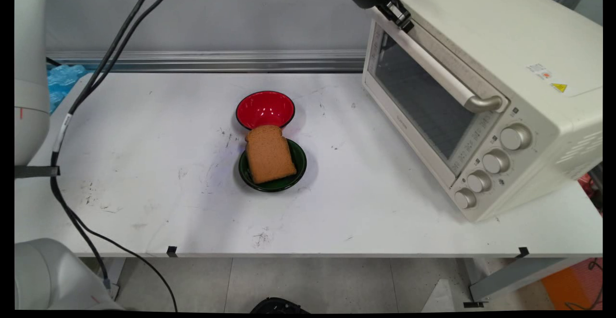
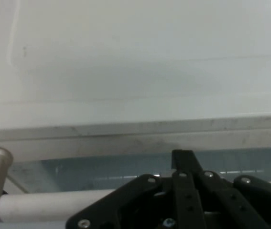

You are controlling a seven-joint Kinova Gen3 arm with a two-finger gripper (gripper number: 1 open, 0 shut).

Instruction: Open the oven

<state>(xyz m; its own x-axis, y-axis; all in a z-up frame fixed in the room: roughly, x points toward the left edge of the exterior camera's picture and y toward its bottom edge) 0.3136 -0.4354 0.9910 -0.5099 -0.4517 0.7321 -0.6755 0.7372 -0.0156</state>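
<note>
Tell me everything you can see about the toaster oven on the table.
The toaster oven is a cream-white box that looks like painted metal, standing upright on the right side of the white table, turned at an angle. Its dark glass door is closed, with a long pale handle bar ending in silvery brackets. Four round knobs run down the front panel beside the door, and a yellow warning sticker sits on top. The black claw is at the handle's far end, at the door's top corner.

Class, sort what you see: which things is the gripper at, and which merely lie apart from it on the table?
At the gripper: gripper, oven door handle, toaster oven.
Lying apart: bread slice in green bowl, red bowl beside it.
</note>
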